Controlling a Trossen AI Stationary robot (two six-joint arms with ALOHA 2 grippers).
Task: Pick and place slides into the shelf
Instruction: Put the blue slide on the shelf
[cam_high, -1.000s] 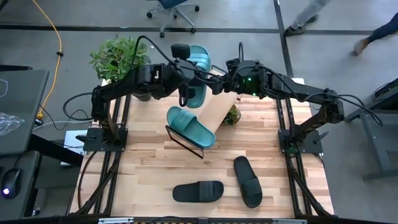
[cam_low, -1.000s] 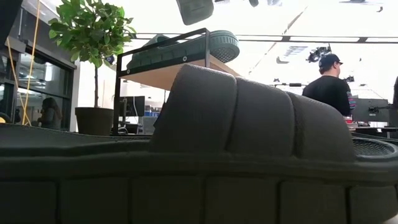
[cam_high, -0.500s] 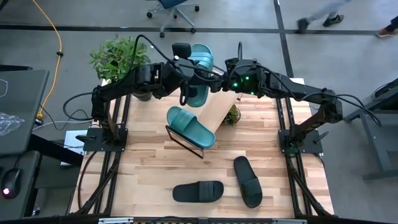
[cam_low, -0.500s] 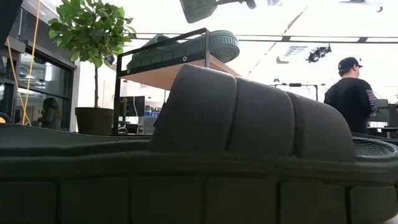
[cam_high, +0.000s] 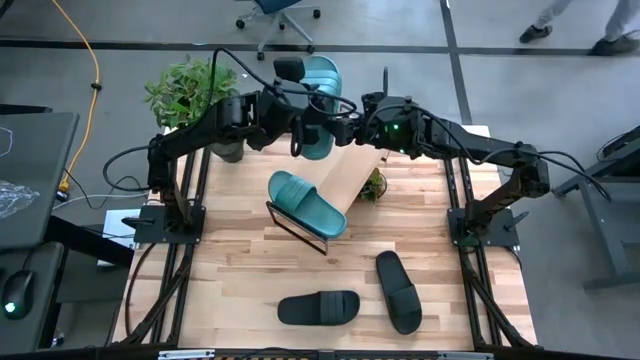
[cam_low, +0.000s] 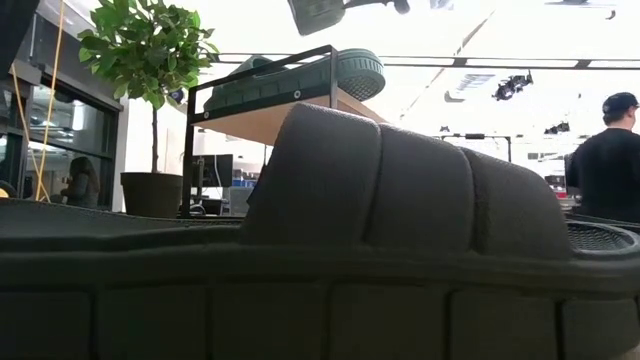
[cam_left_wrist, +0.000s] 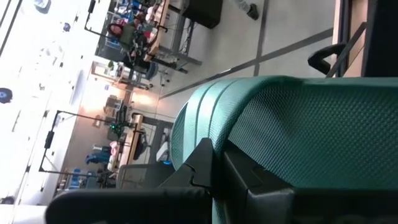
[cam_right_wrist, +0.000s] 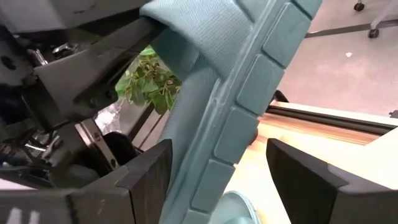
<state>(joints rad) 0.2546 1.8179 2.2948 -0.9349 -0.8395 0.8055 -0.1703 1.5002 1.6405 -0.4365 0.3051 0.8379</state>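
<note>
One teal slide already rests on the slanted shelf at the far side of the table, while two black slides lie untouched on the tabletop near its front edge, leaving the job roughly a quarter done. Above the shelf's upper end, the second teal slide hangs in the air between both arms: the left gripper is clenched on its strap, fingers pinching the textured rubber, and the right gripper sits just beside it, its fingers spread with the slide's sole between them and not visibly closed on it. A potted plant stands beyond the shelf
</note>
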